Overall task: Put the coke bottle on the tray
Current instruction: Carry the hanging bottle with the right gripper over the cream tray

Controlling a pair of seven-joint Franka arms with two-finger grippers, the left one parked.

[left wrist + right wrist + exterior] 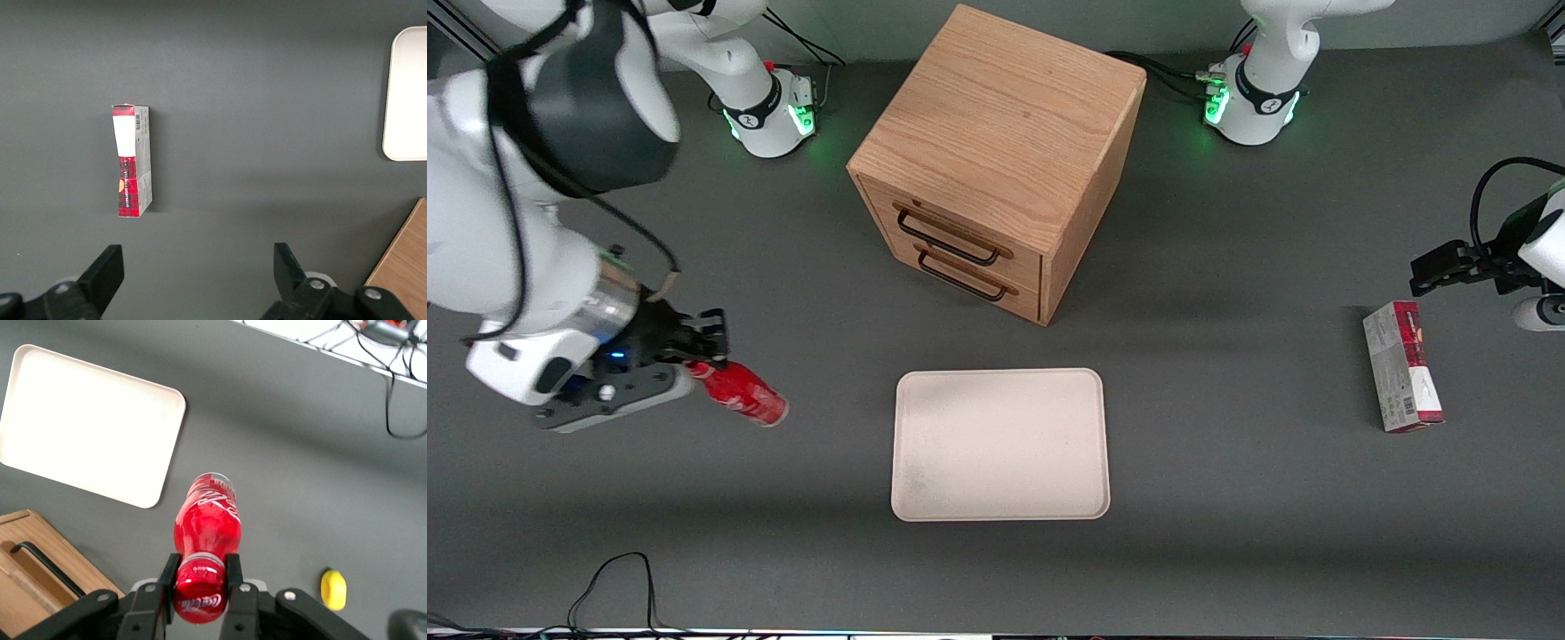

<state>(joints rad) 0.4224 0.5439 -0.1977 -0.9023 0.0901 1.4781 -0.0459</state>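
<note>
My right gripper [698,360] is shut on the cap of the coke bottle [740,394], a slim glossy red bottle with white script. It holds the bottle tilted above the dark table, toward the working arm's end. In the right wrist view the fingers [168,572] clamp on the red cap, and the bottle [208,520] points down at the table. The tray [1000,444], pale cream with a low rim, lies flat in the middle of the table, apart from the bottle. It also shows in the right wrist view [87,423].
A wooden drawer cabinet [996,160] stands farther from the front camera than the tray. A red-and-grey carton [1402,366] lies toward the parked arm's end. A small yellow object [333,589] lies on the table near the bottle. Cables [614,587] trail at the table's front edge.
</note>
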